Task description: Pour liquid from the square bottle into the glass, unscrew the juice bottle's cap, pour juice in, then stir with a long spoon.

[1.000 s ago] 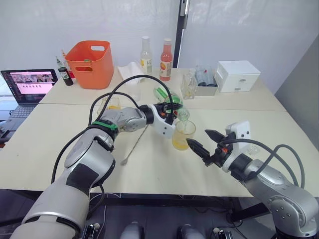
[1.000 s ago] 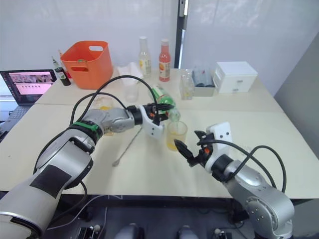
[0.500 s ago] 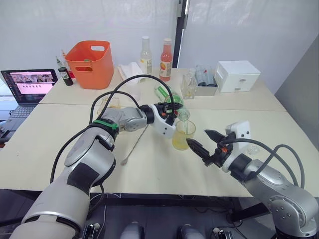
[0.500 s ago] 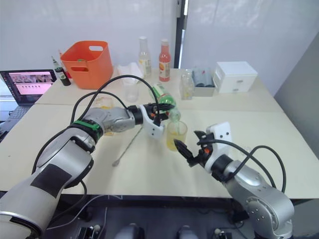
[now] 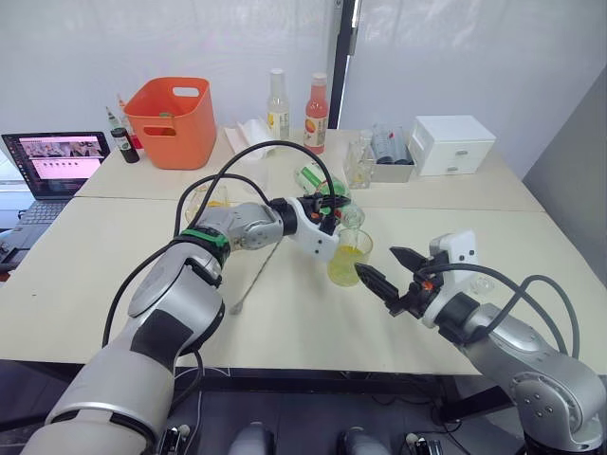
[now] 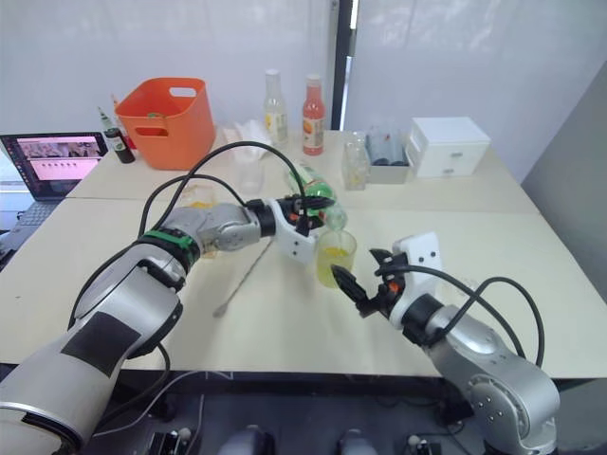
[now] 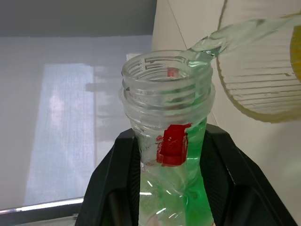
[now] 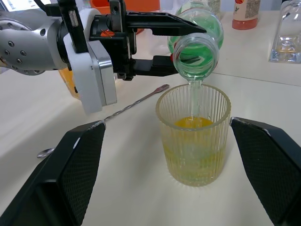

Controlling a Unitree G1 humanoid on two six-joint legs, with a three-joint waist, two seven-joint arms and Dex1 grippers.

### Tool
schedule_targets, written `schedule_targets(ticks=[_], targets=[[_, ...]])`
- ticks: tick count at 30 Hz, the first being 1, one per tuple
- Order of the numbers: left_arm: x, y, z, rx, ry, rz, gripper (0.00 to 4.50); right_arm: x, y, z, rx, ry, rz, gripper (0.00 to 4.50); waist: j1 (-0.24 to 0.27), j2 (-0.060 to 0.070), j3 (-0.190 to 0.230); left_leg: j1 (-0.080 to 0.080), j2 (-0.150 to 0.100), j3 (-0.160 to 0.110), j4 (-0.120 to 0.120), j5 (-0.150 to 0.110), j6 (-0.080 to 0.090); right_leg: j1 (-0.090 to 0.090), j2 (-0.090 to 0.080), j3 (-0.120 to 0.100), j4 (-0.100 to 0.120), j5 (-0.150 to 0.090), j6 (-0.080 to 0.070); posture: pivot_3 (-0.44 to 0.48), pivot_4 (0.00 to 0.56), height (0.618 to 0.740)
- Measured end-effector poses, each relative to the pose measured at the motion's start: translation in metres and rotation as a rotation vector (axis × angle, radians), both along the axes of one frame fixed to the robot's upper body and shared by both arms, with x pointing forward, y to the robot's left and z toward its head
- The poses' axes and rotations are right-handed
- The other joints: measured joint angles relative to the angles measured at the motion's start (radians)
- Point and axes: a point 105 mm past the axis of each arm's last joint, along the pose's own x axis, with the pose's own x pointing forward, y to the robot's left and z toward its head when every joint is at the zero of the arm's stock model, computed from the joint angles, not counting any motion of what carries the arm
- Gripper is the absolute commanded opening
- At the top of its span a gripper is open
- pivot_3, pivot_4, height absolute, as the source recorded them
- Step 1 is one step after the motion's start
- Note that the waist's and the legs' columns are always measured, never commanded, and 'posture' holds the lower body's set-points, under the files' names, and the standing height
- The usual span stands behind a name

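Observation:
My left gripper [image 5: 325,202] is shut on the green juice bottle [image 5: 324,184], gripping it at the neck [image 7: 171,150]. The bottle is tipped with its open mouth over the glass [image 5: 348,258], and a thin clear-green stream falls into it [image 8: 193,141]. The ribbed glass holds yellow-green liquid to about halfway up. My right gripper [image 5: 377,263] stands open just right of the glass, near the table's front, with nothing between its fingers. The long spoon [image 5: 256,275] lies on the table left of the glass. The square bottle [image 5: 214,199] is partly hidden behind my left forearm. The cap is out of view.
At the back stand an orange basket [image 5: 171,118], a pale yellow bottle [image 5: 277,104], a red-orange bottle [image 5: 316,102], clear containers [image 5: 379,147] and a white drawer box [image 5: 453,142]. A laptop [image 5: 57,156] sits far left beside small dark bottles [image 5: 123,140].
The juice bottle's mouth has lifted slightly over the glass, and the liquid inside looks more yellow-green. My right arm has not moved.

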Motion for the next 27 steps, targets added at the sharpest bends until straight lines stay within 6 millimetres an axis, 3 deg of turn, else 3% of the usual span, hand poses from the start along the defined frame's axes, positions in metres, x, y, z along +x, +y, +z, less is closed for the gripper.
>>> schedule_targets(ticks=[6,13,21,27], targets=[[0.000,0.002,-0.002,-0.056,0.125,0.015,1.34,0.000,0.000,-0.001,0.000,0.002,-0.001,4.48,-0.001,0.000,0.000,0.000,0.000,0.000,0.000,0.000,0.000,0.000,0.000,0.000,0.000,0.000,0.000,0.000,0.150,0.715],[0.001,0.012,0.004,-0.232,0.410,0.022,1.34,0.000,-0.001,-0.002,-0.001,0.007,-0.004,4.48,-0.002,0.000,0.000,0.000,0.000,0.000,0.001,0.000,0.000,0.000,0.000,0.000,0.000,0.000,0.000,0.000,0.150,0.715],[0.001,0.041,0.053,-0.451,0.645,-0.052,1.34,0.009,-0.010,-0.002,-0.033,0.011,-0.013,4.48,-0.008,0.000,0.000,0.000,0.000,-0.001,0.001,0.000,0.000,0.000,0.000,0.000,0.001,0.000,0.000,0.000,0.150,0.715],[-0.011,0.083,0.094,-0.547,0.867,-0.111,1.34,0.017,-0.022,0.001,-0.072,0.001,-0.009,4.48,-0.024,0.000,0.000,0.000,0.001,-0.003,0.001,0.000,0.000,0.000,0.001,-0.001,0.002,0.000,0.000,0.000,0.150,0.715]])
